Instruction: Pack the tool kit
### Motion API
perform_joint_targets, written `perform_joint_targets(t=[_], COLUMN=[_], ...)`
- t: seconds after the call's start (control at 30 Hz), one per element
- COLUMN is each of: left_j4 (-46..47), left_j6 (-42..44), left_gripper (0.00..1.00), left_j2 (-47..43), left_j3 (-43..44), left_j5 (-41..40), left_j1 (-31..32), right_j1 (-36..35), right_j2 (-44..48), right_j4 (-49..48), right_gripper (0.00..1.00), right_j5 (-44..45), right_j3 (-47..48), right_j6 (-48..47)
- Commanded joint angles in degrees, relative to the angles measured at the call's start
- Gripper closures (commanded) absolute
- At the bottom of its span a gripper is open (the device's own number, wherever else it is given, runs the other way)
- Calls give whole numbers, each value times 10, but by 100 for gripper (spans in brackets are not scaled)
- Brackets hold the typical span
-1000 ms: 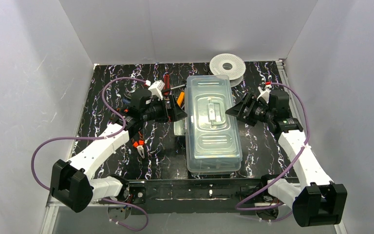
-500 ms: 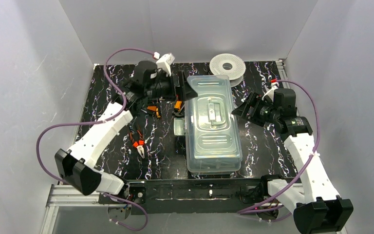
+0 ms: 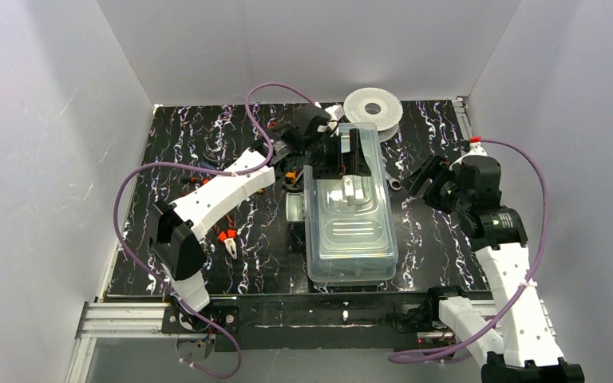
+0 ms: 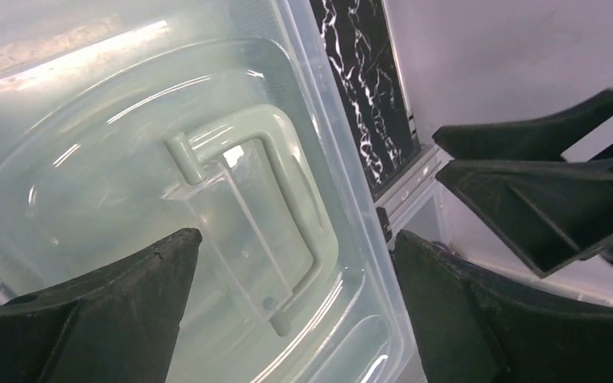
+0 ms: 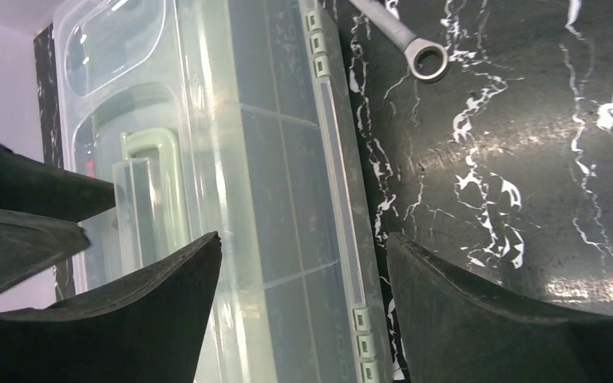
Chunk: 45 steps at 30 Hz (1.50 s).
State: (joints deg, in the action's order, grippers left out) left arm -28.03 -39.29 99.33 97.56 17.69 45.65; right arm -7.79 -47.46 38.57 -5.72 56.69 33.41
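Note:
The pale-green box (image 3: 351, 239) with its clear lid on lies lengthwise in the middle of the table. My left gripper (image 3: 350, 155) hangs open over the lid's far half, and the lid's handle (image 4: 247, 199) shows below my left gripper (image 4: 297, 234), with nothing in the jaws. My right gripper (image 3: 425, 177) stands open just right of the box, apart from it; in its wrist view my right gripper (image 5: 303, 239) faces the box's side wall (image 5: 287, 159). A steel wrench (image 5: 415, 44) lies on the table right of the box. Orange pliers (image 3: 227, 238) lie to the left.
A white round spool (image 3: 373, 105) stands at the back, just behind the box. Orange-handled tools (image 3: 291, 175) lie beside the box's left wall, partly under the left arm. White walls close in the table on three sides.
The left arm has swung from the box's left side to above the far end of the lid. The right gripper has drawn back to the right, away from the box.

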Motion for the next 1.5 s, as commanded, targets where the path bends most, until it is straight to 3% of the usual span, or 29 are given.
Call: perform_joint_targets(t=[0.0, 0.1, 0.17, 0.37, 0.73, 1.17, 1.33, 1.47], left_j4=[-26, -104, -154, -185, -182, -224, -168, 17], left_j6=[-93, -160, -180, -159, -145, -214, -259, -271], left_gripper=[7, 6, 6, 6, 6, 6, 9, 15], left_j2=[4, 23, 46, 57, 96, 170, 162, 91], left_j3=[38, 71, 111, 177, 241, 277, 214, 74], left_j5=[-58, -158, -168, -251, -217, -182, -109, -51], left_j1=[28, 40, 43, 66, 89, 98, 85, 66], right_j1=[-1, 0, 0, 0, 0, 0, 0, 0], right_j2=[19, 24, 27, 29, 27, 33, 33, 32], right_j4=[4, 3, -1, -5, 1, 14, 14, -11], right_gripper=[17, 18, 18, 18, 18, 18, 17, 17], right_j5=[55, 55, 55, 63, 89, 113, 101, -7], right_j3=[17, 13, 7, 0, -9, -7, -9, -17], right_j6=[10, 14, 17, 13, 9, 8, 5, -24])
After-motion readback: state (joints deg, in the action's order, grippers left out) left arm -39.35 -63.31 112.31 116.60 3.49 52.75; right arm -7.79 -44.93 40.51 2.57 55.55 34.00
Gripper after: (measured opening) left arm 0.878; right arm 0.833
